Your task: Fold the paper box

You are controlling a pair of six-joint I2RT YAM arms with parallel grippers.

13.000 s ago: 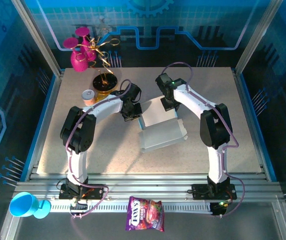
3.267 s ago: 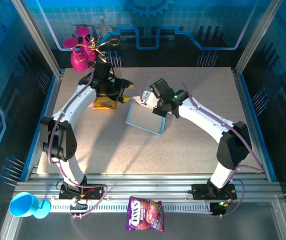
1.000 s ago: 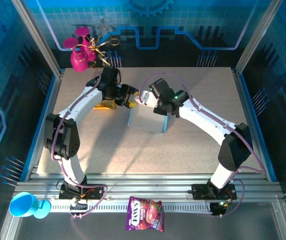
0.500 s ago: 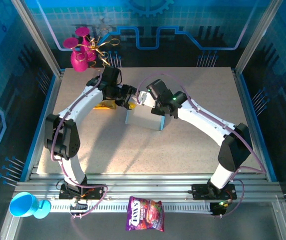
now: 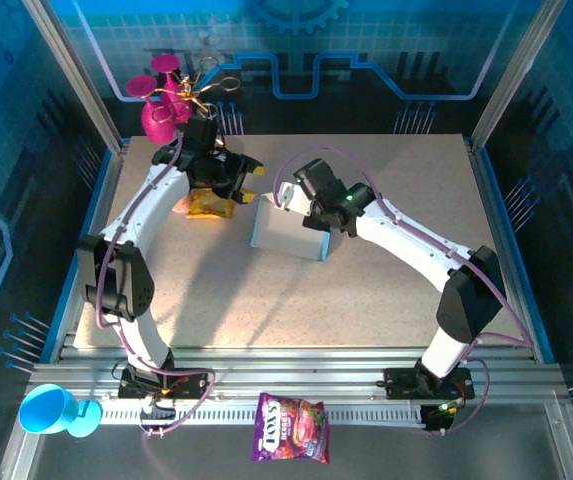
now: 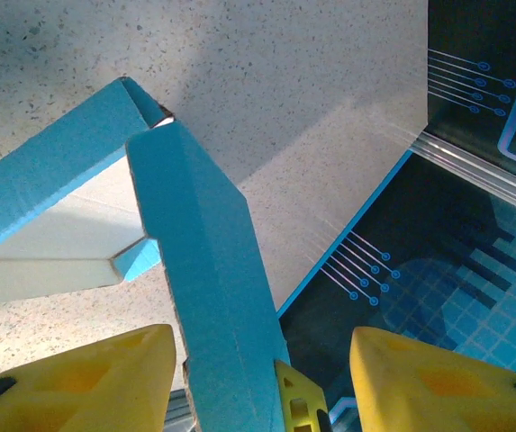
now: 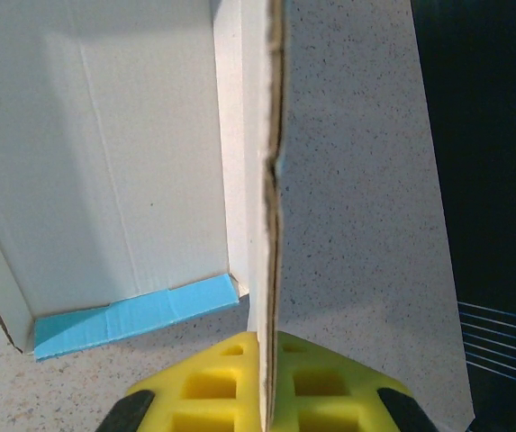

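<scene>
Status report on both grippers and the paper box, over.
Left gripper open, paper box flap just beyond its fingers. Right gripper shut on box wall. Box stands partly folded. Yellow object beside box, not touching.

The right gripper (image 7: 269, 385) pinches a wall of the paper box (image 7: 140, 153), which rises edge-on from between its yellow fingers (image 7: 194, 389). Left of the fingers are the box's whitish inside and a blue flap (image 7: 131, 322). Right of them is the speckled table (image 7: 357, 180).

Top view: table (image 5: 386, 270) bright, brightest on near side of paper box (image 5: 288, 232); soft grey shadows left of box; surround beyond box dark blue. Left wrist view: diagonal shadow on table behind box, focus crisp. Right wrist view: box inside pale, upper part shaded, nearest box edge slightly soft.
</scene>
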